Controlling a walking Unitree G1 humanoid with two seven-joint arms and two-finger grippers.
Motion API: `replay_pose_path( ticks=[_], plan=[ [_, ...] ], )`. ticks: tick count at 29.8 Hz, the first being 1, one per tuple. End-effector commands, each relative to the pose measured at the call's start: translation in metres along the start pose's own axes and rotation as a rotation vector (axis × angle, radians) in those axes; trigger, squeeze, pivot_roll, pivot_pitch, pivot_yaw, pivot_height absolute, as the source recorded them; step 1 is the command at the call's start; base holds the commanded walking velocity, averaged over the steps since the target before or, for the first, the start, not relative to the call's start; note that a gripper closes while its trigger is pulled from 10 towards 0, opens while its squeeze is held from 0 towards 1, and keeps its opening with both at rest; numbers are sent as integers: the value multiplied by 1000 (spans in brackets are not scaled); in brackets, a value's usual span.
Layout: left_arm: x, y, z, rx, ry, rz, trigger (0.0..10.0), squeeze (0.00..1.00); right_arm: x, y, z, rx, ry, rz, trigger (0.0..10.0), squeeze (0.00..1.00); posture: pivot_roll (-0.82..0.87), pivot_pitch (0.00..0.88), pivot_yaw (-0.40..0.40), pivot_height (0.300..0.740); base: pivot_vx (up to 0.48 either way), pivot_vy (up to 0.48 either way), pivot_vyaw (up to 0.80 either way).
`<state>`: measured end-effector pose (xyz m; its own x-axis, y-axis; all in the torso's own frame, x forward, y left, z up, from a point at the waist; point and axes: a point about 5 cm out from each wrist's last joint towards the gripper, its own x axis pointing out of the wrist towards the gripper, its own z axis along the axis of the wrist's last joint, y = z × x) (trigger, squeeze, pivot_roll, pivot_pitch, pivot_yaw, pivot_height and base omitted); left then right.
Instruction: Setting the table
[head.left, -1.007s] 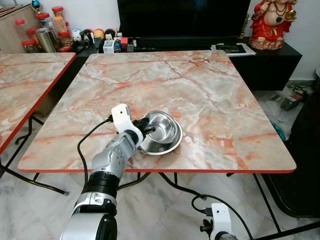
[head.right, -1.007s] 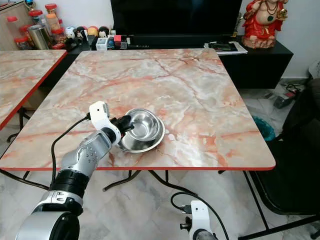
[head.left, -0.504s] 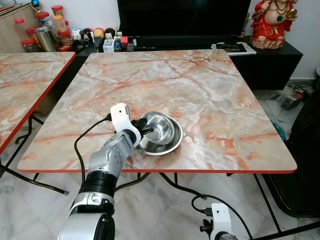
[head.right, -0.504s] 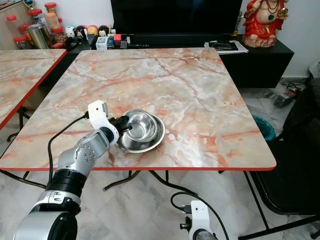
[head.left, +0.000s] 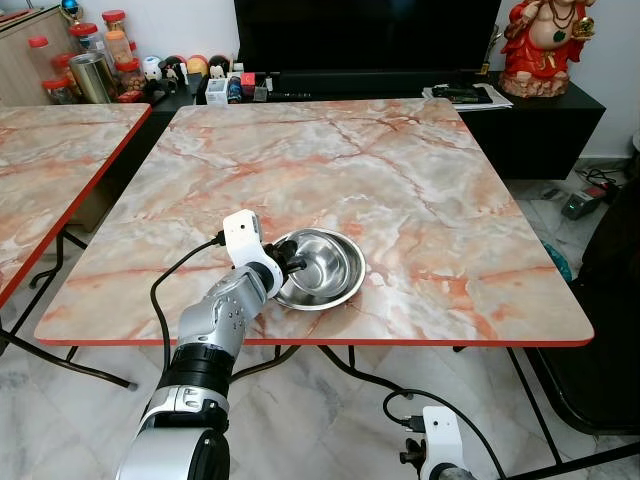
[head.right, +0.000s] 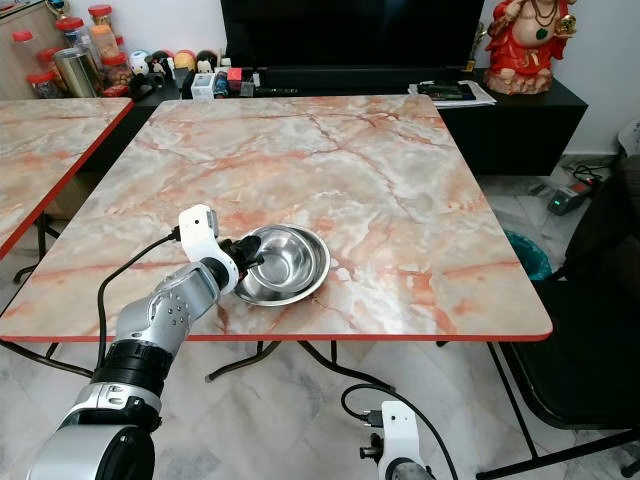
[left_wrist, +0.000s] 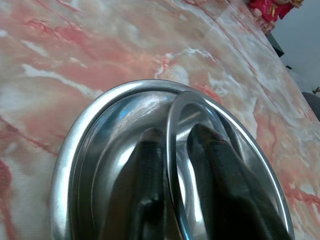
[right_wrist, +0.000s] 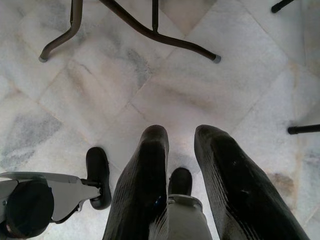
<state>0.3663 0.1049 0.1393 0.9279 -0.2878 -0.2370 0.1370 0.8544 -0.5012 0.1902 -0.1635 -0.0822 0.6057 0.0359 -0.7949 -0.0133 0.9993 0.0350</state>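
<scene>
In the head views, a steel bowl sits in a steel plate near the marble counter's front edge, tipped up toward the left pincer. The left wrist view shows its fingers open around the bowl's rim. In the right wrist view, the right pincer hangs spread above the floor.

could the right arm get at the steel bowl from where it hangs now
Probably not as things stand. The right gripper hangs low over the floor, below the table, whose top lies between it and the bowl. The left gripper is open around the bowl's rim.
</scene>
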Motion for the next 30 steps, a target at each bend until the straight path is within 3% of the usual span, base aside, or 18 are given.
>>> replay_pose_path(
  ticks=[1, 2, 3, 11, 13, 18, 21, 24, 29, 30],
  plan=[
    [-1, 0, 2, 19, -2, 6, 10000, 1000, 0, 0, 1, 8, -1, 2, 10000, 0, 14, 0, 33, 740, 0, 0, 0],
    [-1, 0, 3, 19, -4, 10, 10000, 1000, 0, 1, 1, 8, -1, 2, 10000, 0, 14, 0, 33, 740, 0, 0, 0],
    [-2, 2, 4, 18, -12, 20, 10000, 0, 0, 1, 1, 7, -1, 4, 10000, 0, 14, 0, 33, 740, 0, 0, 0],
    [-2, 2, 10, 33, -27, 22, 10000, 0, 0, 2, 1, 6, -1, 5, 10000, 0, 14, 0, 34, 740, 0, 0, 0],
    [-3, 0, 18, 98, -40, 17, 10000, 0, 0, 2, 1, 5, -2, 5, 10000, 0, 14, 0, 33, 740, 0, 0, 0],
    [-6, 0, 32, 174, -67, 16, 10000, 0, 1, 2, 2, 5, -2, 6, 10000, 0, 17, 0, 32, 740, 0, 0, 0],
    [-7, 0, 33, 178, -69, 15, 10000, 0, 1, 2, 2, 5, -2, 6, 10000, 0, 17, 0, 32, 740, 0, 0, 0],
    [-13, 7, 58, 262, -134, 40, 10000, 0, 1, 2, 2, 7, -3, 8, 10000, 0, 17, 0, 35, 740, 0, 0, 0],
    [-17, 4, 69, 306, -174, 21, 10000, 0, 1, 3, 3, 4, -4, 9, 10000, 0, 19, 0, 34, 740, 0, 0, 0],
    [-19, 0, 75, 310, -219, 1, 10000, 0, 1, 3, 4, 3, -6, 9, 10000, 0, 19, 0, 34, 740, 0, 0, 0]
  ],
)
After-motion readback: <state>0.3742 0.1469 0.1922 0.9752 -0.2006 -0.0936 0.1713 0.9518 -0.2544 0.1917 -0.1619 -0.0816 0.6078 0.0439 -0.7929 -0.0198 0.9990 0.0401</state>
